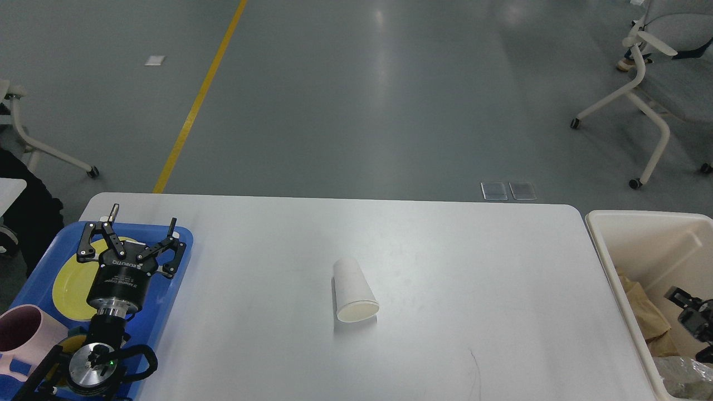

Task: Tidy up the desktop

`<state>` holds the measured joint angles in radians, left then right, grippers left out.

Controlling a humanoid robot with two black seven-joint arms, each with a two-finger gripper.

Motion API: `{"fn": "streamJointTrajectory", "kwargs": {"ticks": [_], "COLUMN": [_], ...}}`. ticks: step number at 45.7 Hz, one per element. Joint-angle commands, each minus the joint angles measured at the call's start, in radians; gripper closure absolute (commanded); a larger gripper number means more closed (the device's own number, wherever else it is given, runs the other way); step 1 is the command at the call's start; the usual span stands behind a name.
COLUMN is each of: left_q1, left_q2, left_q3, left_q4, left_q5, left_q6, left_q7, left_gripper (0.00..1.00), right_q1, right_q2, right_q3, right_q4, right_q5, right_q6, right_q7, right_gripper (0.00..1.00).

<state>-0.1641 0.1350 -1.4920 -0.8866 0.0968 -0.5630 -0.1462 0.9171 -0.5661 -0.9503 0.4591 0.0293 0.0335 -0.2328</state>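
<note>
Desktop [445, 267] with one paper cup [354, 291] lying on its side near the middle.

The left gripper [133, 236] is held with fingers spread above the blue tray [167, 289], over the yellow plate [69, 284]; a pink mug [22, 334] is seen beside it. The right gripper [693, 320] is seen over the cream bin [607, 250], dark and partly cut off, so its state cannot be told.

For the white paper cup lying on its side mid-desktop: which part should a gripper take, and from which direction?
Probably the sidewall of the paper cup, near mid-length, coming straight down from above with the fingers either side of its width. It lies tipped over on the desktop, open rim toward the robot, so the rim gives no top grasp. The tapered wall looks thin, so squeeze lightly. The open left gripper is nearer.
</note>
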Motion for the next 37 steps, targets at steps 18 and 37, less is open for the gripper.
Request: {"fn": "streamJointTrajectory", "kwargs": {"ticks": [18, 37], "left_q1": [0.000, 0.000], "left_q2": [0.000, 0.000], "left_q3": [0.001, 0.001], "left_q4": [0.000, 0.000], "left_q5": [0.000, 0.000], "left_q6": [0.000, 0.000], "left_q7": [0.000, -0.001], "left_gripper": [0.04, 0.04], "right_q1": [1.008, 1.707], "right_q2": [0.118, 0.246], "right_q3": [-0.453, -0.394], "right_q4": [0.751, 1.167], "right_q5": [-0.012, 0.058], "right_q6": [0.509, 0.850], "right_q7": [-0.013, -0.011], "right_gripper": [0.00, 0.00]}}
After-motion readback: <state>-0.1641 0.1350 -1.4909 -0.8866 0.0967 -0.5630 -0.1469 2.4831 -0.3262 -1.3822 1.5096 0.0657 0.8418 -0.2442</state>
